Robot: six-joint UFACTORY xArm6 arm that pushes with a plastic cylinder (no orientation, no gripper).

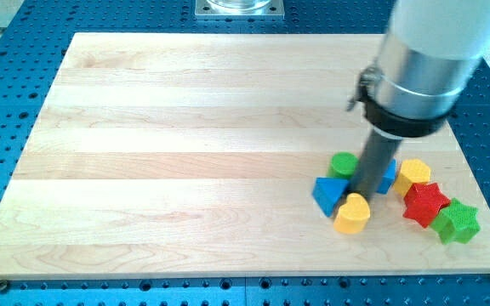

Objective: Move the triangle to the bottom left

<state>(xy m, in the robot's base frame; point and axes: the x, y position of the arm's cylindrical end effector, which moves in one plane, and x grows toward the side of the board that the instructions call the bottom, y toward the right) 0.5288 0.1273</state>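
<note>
Now: tip sits among the cluster, triangle untouched in the right half

Wooden board (185,127) on a blue perforated table (7,102). All blocks are bunched toward the view's lower right.

The blue triangle (328,195) lies at the left edge of the bunch. Touching or almost touching it: a green cylinder (343,164) above, a yellow heart-shaped block (352,213) to its lower right. Farther right: a blue block (387,176) mostly hidden behind the rod, shape unclear; a yellow hexagon-like block (413,174); a red star (424,204); a green star (456,222).

The arm's dark rod comes down into the middle of the group. My tip (366,195) shows just right of the triangle, right above the yellow heart, with the hidden blue block on its far side. There are no jaws on this rig, only a bare rod, so nothing is held; whether the tip presses on any block I cannot tell.

Handling, my judgement: the triangle looks small, rigid and light, likely to slide easily on the smooth wood and to spin if pushed off-centre. Best contact is its right-hand face, squarely, driving toward the view's bottom left. The heart and cylinder may get dragged along. The route leftward has no blocks in it.
</note>
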